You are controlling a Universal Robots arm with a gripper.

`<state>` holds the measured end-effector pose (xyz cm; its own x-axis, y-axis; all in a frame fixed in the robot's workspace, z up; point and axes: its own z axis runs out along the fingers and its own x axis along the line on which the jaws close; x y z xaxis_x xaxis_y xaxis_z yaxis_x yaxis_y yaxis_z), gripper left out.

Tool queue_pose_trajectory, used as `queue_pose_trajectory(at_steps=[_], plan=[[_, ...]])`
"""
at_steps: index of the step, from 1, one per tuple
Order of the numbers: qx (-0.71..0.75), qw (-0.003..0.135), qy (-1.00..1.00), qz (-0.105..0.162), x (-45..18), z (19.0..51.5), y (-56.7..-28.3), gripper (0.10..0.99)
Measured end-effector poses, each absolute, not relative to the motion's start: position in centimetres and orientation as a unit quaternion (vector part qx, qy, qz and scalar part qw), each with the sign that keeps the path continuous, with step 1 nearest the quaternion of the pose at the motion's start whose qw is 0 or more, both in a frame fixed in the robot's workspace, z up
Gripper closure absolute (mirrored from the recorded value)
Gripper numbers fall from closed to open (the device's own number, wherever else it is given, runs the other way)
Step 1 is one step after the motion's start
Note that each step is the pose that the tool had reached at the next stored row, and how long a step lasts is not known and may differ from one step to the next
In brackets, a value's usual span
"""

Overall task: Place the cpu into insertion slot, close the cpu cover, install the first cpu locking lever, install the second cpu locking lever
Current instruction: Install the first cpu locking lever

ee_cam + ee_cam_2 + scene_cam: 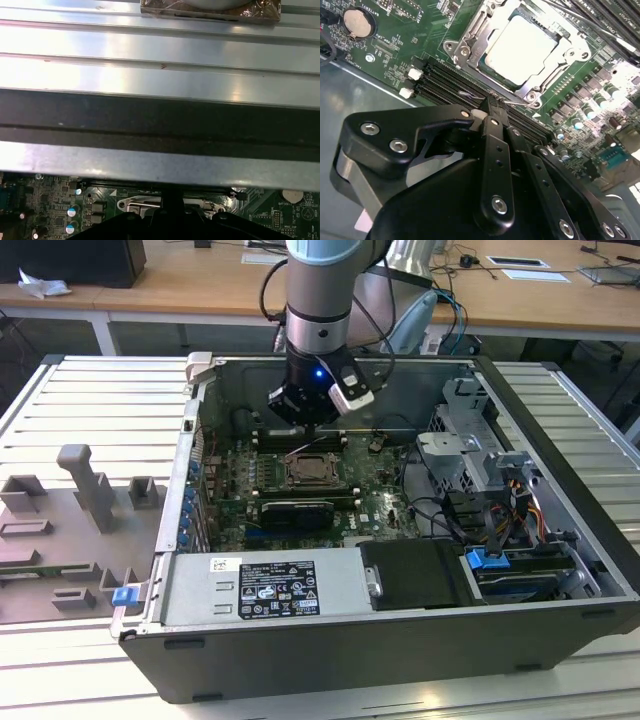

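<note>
The gripper (pixel 491 106) has its fingers drawn together to a narrow tip, and I see nothing between them. The tip stands over the long black connectors (pixel 437 80), just beside a thin wire lever (pixel 470 93). Near it the cpu (pixel 520 47) lies in the slot (pixel 311 471). The cover (pixel 470 50) lies flat around the cpu, on the green board (pixel 395 55) inside the open case (pixel 400 645).
</note>
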<state>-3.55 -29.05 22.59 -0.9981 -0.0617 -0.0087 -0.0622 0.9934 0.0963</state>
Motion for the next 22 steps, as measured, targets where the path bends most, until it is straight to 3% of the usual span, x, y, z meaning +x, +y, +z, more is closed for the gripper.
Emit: queue_pose_trajectory(at_steps=[22], plan=[[-0.031, 0.003, 0.998, 0.058, -1.9, 20.9, -29.0, 0.98]])
